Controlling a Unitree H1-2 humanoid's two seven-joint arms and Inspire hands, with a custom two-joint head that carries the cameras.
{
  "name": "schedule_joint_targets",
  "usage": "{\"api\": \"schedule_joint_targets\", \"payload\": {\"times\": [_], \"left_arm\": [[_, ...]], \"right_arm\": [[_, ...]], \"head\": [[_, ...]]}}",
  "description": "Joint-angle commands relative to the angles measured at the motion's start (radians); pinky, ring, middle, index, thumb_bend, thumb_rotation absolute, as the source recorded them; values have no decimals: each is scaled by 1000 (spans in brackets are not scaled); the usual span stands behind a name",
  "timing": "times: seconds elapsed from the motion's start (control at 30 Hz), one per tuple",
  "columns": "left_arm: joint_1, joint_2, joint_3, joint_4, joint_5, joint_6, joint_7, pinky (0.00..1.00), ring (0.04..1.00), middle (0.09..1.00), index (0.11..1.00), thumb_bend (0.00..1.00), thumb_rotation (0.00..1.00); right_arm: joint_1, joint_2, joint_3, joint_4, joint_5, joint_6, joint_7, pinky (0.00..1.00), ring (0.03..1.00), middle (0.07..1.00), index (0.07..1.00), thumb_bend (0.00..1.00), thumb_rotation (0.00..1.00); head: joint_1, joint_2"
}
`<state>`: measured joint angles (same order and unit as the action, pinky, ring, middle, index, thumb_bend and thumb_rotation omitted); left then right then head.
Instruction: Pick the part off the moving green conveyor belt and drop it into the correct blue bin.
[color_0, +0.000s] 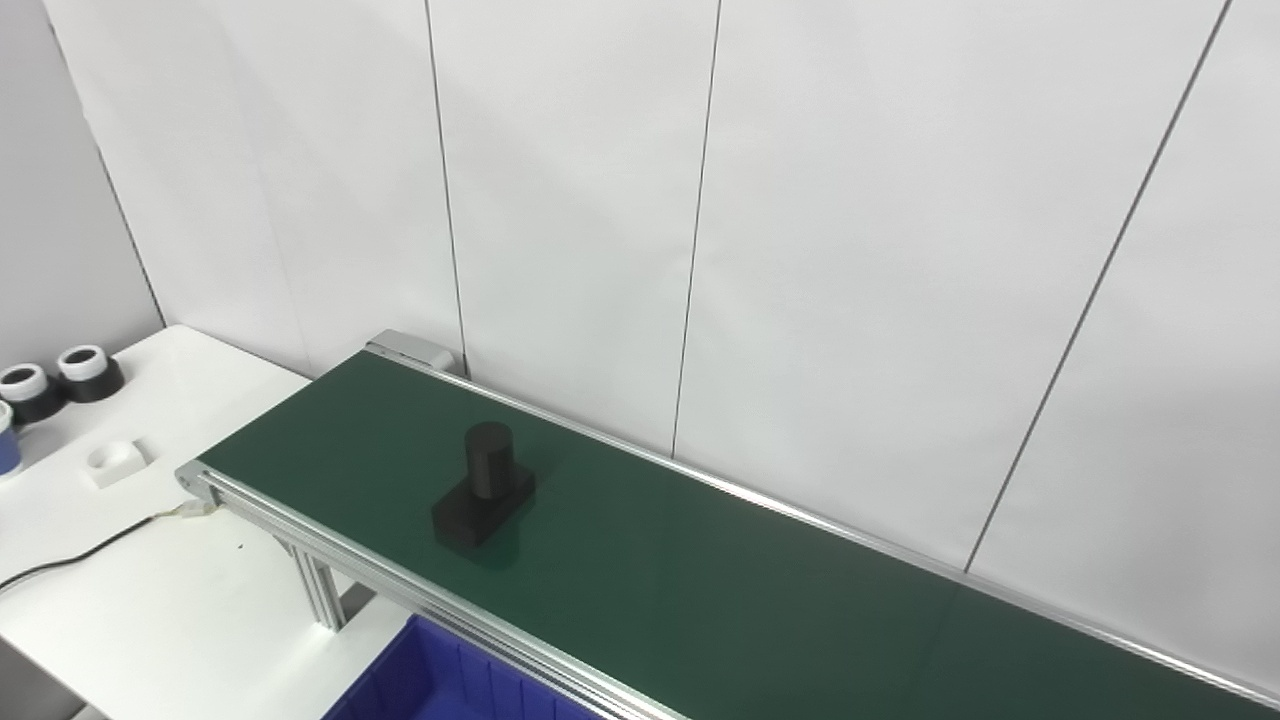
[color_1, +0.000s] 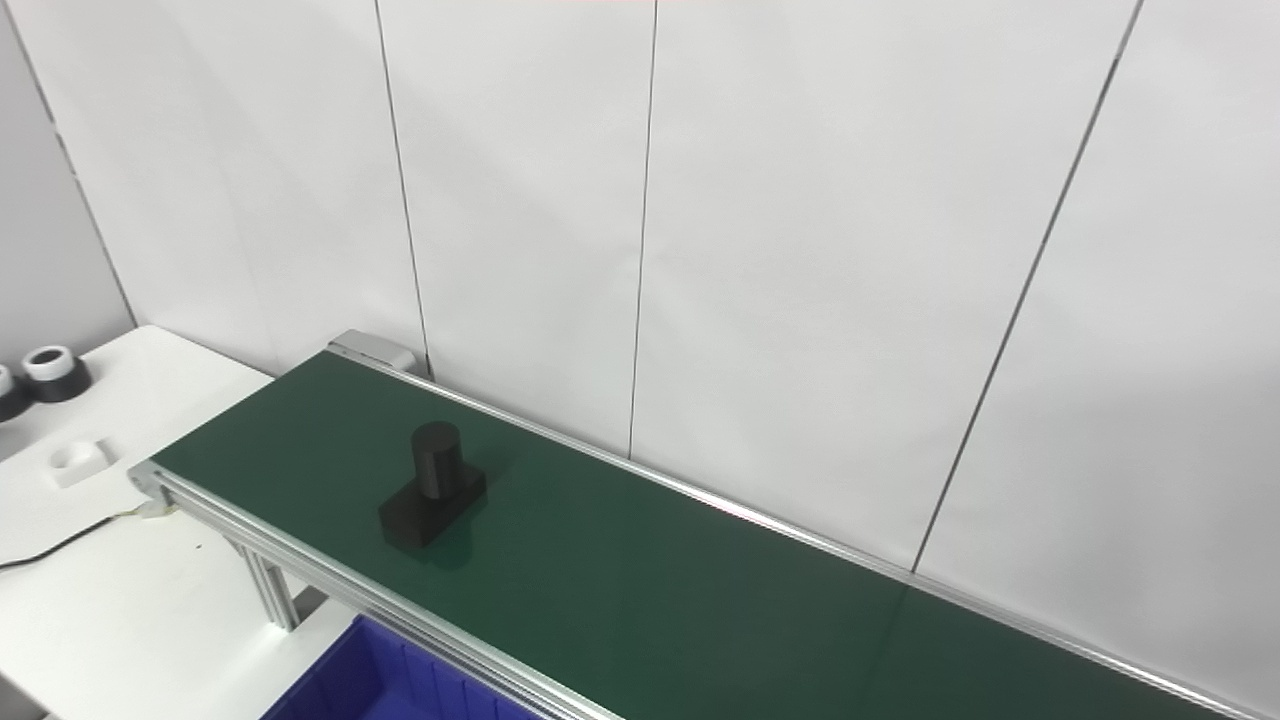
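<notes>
A black part (color_0: 484, 484), a flat rectangular base with an upright cylinder on it, sits on the green conveyor belt (color_0: 700, 590) near the belt's left end. It also shows in the right eye view (color_1: 432, 485). A blue bin (color_0: 440, 680) stands below the belt's near rail at the bottom edge; only its corner and ribbed inner wall show. Neither hand is in view in either picture.
A white table (color_0: 150, 580) lies left of the belt. On it are two black rings with white tops (color_0: 60, 378), a small white block with a round hollow (color_0: 115, 462), and a black cable (color_0: 80, 555). A white panelled wall stands right behind the belt.
</notes>
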<state>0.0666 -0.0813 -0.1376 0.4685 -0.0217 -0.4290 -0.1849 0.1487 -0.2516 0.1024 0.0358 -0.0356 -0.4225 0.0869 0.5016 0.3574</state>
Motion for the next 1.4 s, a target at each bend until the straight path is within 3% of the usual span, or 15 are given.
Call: {"api": "schedule_joint_targets", "payload": {"times": [0.0,0.17,0.33,0.47,0.7,0.83,0.97,1.37], "left_arm": [[-16,-11,-4,-23,6,-41,4,585,653,699,713,840,352],[-15,-9,-5,-25,3,-41,2,579,657,703,712,841,353],[-15,-3,-4,-24,-3,-41,-6,573,657,704,715,830,347],[-13,-3,-3,-26,-11,-40,-12,573,657,705,714,851,357],[-16,7,0,-24,-8,-40,-19,569,651,698,715,867,385],[-12,14,1,-30,1,-40,-13,569,642,692,713,878,405],[-7,22,6,-34,-11,-41,-22,562,631,685,712,883,401],[5,52,22,-49,-33,-41,-48,568,649,700,712,911,428]], "right_arm": [[-11,-13,-19,-86,2,-47,3,547,654,720,721,485,597],[-29,-26,-47,-211,3,-30,16,524,644,722,724,483,578],[-67,-44,-68,-359,-24,113,41,515,644,720,730,513,537],[-112,-44,-63,-388,-25,174,62,530,657,733,758,528,523],[-221,-2,-22,-325,-85,213,75,619,722,773,835,477,465],[-270,32,13,-243,-131,202,74,586,713,783,840,507,588],[-303,66,44,-192,-170,231,74,647,745,802,844,505,627],[-408,132,115,-55,-236,232,84,706,804,838,868,547,463]], "head": [[-6,0],[-15,0],[-39,1],[-45,1],[-66,0],[-85,-2],[-108,-1],[-211,-1]]}}
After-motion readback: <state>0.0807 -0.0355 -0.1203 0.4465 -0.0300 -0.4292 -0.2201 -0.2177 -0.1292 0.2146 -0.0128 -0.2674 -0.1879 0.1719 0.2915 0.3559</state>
